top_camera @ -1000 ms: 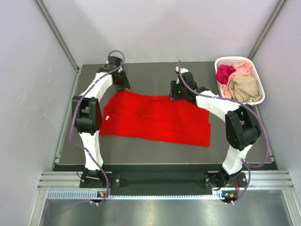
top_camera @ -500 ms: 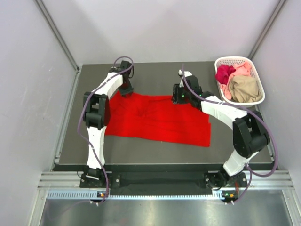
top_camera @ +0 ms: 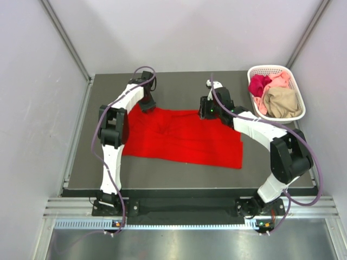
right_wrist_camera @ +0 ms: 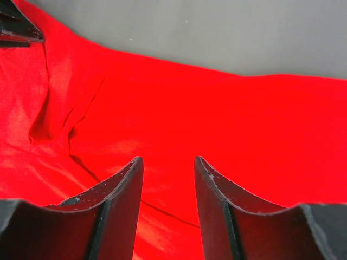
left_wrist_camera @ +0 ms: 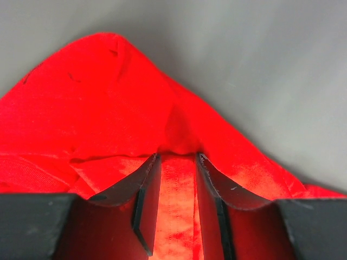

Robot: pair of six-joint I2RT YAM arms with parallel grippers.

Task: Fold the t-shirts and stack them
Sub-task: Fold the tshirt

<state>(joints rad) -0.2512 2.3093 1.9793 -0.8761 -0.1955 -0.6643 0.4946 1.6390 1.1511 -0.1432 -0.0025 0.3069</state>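
A bright red t-shirt (top_camera: 184,138) lies spread flat on the dark table. My left gripper (top_camera: 147,106) is at the shirt's far left corner. In the left wrist view the gripper (left_wrist_camera: 176,157) is part open over a strip of the red cloth (left_wrist_camera: 97,103), which puckers just past the fingertips. My right gripper (top_camera: 206,114) is at the shirt's far edge near the middle. In the right wrist view it (right_wrist_camera: 168,162) is open, with the red cloth (right_wrist_camera: 227,119) flat under the jaws. Magenta (top_camera: 259,84), pale pink (top_camera: 280,80) and tan (top_camera: 282,102) shirts lie crumpled in the basket.
A white lattice basket (top_camera: 271,67) stands at the table's far right corner. Grey walls close in the table on the left, back and right. Bare dark table (top_camera: 179,89) lies behind the shirt and in front of it.
My left gripper has moved down onto the shirt's far left corner. My right gripper has shifted slightly onto the far edge.
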